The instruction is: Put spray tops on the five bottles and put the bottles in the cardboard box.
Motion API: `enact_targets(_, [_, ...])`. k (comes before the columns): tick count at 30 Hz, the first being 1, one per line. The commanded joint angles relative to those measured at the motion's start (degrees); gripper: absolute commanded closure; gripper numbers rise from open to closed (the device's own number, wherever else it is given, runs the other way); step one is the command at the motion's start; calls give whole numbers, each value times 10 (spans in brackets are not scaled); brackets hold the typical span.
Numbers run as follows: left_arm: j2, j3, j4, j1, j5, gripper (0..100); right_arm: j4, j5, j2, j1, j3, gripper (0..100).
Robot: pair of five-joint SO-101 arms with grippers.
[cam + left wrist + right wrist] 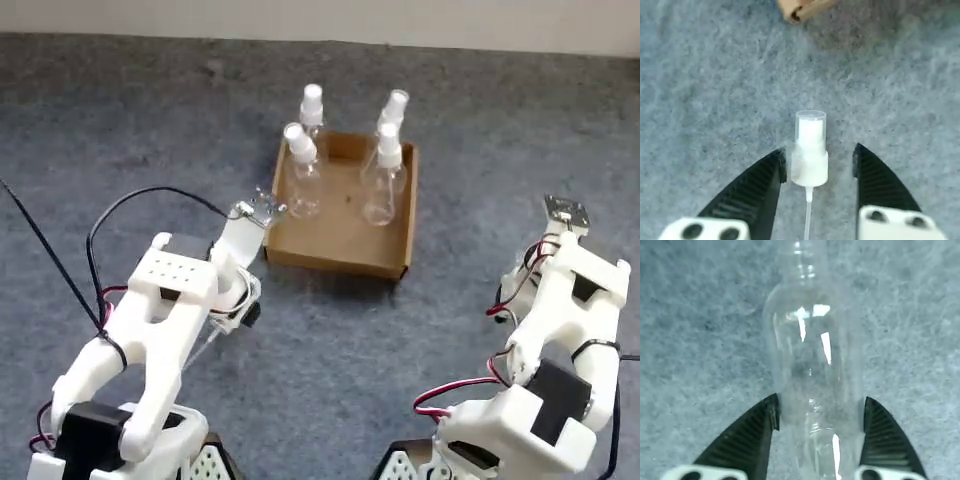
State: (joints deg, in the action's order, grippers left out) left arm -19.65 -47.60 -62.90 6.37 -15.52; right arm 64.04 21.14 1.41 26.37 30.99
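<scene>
Grey carpet (715, 75), white spray top (810, 150) loose inside parted left gripper (820, 153), clear bottle (812, 355) loose inside open right gripper (820, 401).

we found four bottles (303, 186) standing in the cardboard box (335, 262). a spray top (810, 159) lay between the fingers of the left gripper (820, 151), near the box; another bottle (812, 355) lay at the right gripper (821, 401).

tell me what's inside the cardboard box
Four clear bottles with white spray tops stand in the cardboard box. The back pair's bases are hidden behind the front pair.
</scene>
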Motion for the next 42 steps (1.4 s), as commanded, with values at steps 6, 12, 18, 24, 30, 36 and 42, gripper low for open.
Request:
enact_targets(6, [-18,-43,74,-3,-4,797,7,-2,6,-11,-19,786])
enact_targets(12, [-18,-85,129,-24,-7,880,13,-2,6,-11,-53,735])
enact_targets(18, [-23,-84,135,-51,-4,963,73,-2,6,-11,-105,735])
enact_targets(24, [-20,-91,135,-55,-4,969,96,-2,5,-11,-153,733])
enact_targets(30, [-23,-116,156,-66,-4,968,96,52,0,-25,-208,732])
enact_targets(36, [-21,-116,156,-85,-4,968,92,67,-2,-22,-250,734])
enact_targets(42, [-20,-116,156,-86,-4,966,89,99,-76,0,-264,735])
